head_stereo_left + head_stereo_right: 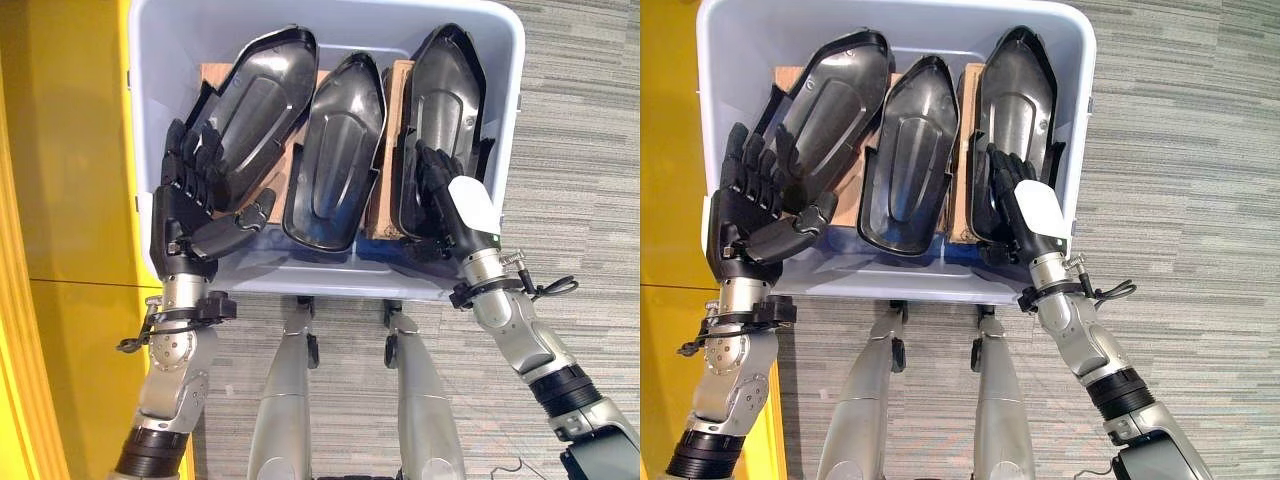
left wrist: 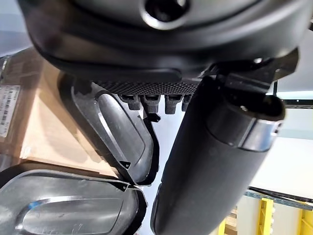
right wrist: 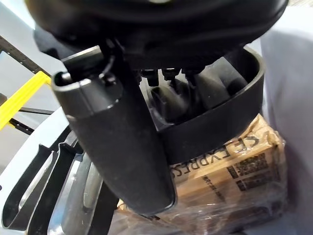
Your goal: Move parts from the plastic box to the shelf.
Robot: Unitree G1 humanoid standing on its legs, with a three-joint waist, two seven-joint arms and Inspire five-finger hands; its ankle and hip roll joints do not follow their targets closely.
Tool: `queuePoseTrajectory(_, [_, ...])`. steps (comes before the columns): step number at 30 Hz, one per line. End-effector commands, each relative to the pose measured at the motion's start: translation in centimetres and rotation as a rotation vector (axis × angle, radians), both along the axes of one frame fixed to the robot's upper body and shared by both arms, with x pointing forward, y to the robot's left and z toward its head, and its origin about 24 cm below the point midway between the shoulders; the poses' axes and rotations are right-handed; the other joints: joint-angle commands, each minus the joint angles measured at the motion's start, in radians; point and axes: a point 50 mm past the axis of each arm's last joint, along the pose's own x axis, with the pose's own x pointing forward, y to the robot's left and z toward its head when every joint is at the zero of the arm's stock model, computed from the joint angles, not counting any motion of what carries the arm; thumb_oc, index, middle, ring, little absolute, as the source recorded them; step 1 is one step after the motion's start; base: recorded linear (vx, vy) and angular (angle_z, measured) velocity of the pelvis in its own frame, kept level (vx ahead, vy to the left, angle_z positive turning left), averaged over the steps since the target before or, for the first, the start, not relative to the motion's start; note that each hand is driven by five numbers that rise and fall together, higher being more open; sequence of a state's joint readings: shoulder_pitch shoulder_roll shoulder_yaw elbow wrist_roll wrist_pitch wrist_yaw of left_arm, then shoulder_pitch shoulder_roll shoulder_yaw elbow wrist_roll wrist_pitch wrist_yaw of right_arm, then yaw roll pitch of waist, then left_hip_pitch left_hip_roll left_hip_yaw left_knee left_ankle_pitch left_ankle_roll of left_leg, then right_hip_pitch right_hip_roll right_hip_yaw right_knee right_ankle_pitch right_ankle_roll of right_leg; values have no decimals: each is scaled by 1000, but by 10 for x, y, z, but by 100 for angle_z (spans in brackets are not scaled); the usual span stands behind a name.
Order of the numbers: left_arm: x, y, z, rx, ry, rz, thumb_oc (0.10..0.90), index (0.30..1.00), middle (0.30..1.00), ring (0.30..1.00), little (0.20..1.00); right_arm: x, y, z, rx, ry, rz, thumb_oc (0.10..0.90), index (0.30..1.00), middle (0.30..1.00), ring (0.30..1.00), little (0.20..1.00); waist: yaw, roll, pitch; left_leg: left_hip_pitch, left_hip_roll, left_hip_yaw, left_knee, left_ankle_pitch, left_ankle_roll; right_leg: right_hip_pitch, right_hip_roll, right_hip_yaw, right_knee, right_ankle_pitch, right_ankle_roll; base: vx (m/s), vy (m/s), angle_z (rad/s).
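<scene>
Black moulded parts lean side by side in the plastic box (image 1: 505,120), propped on cardboard boxes (image 1: 385,150), so their near ends are reachable. Left hand (image 1: 190,200) hovers open above the left part (image 1: 255,110). Right hand (image 1: 445,205) has fingers inside the right part (image 1: 450,100); I cannot tell its grip.

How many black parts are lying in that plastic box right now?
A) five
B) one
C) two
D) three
D: three black parts sit side by side in the box: the left part under the left hand, the middle part untouched, and the right part where the right hand reaches.
</scene>
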State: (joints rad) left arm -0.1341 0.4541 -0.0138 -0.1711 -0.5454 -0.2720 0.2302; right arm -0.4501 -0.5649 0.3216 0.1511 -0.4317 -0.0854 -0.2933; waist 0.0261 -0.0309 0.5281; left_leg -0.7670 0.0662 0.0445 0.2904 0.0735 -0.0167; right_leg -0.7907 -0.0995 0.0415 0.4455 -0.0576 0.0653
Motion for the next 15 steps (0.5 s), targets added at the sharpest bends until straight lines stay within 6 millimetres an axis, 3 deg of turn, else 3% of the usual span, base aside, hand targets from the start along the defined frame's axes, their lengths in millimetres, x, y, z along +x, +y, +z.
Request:
queuePoseTrajectory(1, [-22,0,48,3,-292,-7,900,1000,1000,1000,1000,7,3,-23,-51,113,-19,900,1000,1000,1000,1000,13,21,-24,-88,28,-32,132,-139,0,87,-39,-33,-63,-50,17,84,-11,7])
queuePoseTrajectory(2, [-22,0,47,4,-289,-9,900,1000,1000,1000,1000,8,3,-27,-58,129,-25,900,1000,1000,1000,1000,14,21,-30,-83,25,-39,139,-167,-5,89,-38,-28,-53,-74,18,86,-9,3])
queuePoseTrajectory(4, [-21,0,47,5,-288,-9,900,1000,1000,1000,1000,10,3,-31,-71,147,-31,900,1000,1000,1000,1000,16,24,-25,-99,27,-33,144,-147,1,75,-39,-33,-48,-61,15,0,0,0])
queuePoseTrajectory(6, [-21,0,47,2,-285,-5,900,1000,1000,1000,1000,11,0,-36,-104,173,-53,900,1000,1000,1000,1000,16,23,-30,-97,25,-38,155,-177,-4,72,-39,-28,-33,-84,15,0,0,0])
queuePoseTrajectory(7, [-21,1,47,2,-286,-4,900,1000,1000,1000,1000,12,0,-36,-104,172,-53,824,893,893,893,893,16,25,-25,-108,27,-32,156,-153,2,62,-39,-33,-32,-67,13,0,0,0])
queuePoseTrajectory(9, [-21,-1,48,3,-289,-12,900,1000,1000,1000,1000,13,-1,-41,-116,195,-63,400,300,300,300,300,15,25,-34,-101,25,-37,161,-181,-4,67,-40,-31,-26,-90,15,47,4,0])
queuePoseTrajectory(12, [-22,-1,49,11,-294,-14,900,1000,1000,1000,1000,10,-2,-43,-120,198,-59,400,300,300,300,300,11,23,-37,-99,25,-35,160,-184,-3,67,-41,-33,-25,-92,14,-24,6,0])
queuePoseTrajectory(13, [-22,-1,49,12,-294,-14,900,1000,1000,1000,1000,10,-2,-43,-120,198,-58,400,300,300,300,300,11,24,-32,-109,27,-28,160,-160,3,58,-42,-38,-25,-74,12,0,0,0])
queuePoseTrajectory(14, [-22,-2,50,17,-295,-13,900,1000,1000,1000,1000,8,-2,-43,-118,198,-57,400,300,300,300,300,9,21,-40,-96,25,-35,158,-185,-2,70,-42,-35,-26,-91,15,-73,15,0])
queuePoseTrajectory(15, [-23,-2,50,18,-295,-13,900,1000,1000,1000,1000,8,-2,-44,-118,198,-57,400,300,300,300,300,9,22,-34,-105,26,-28,157,-161,3,61,-42,-39,-27,-74,12,0,0,0])
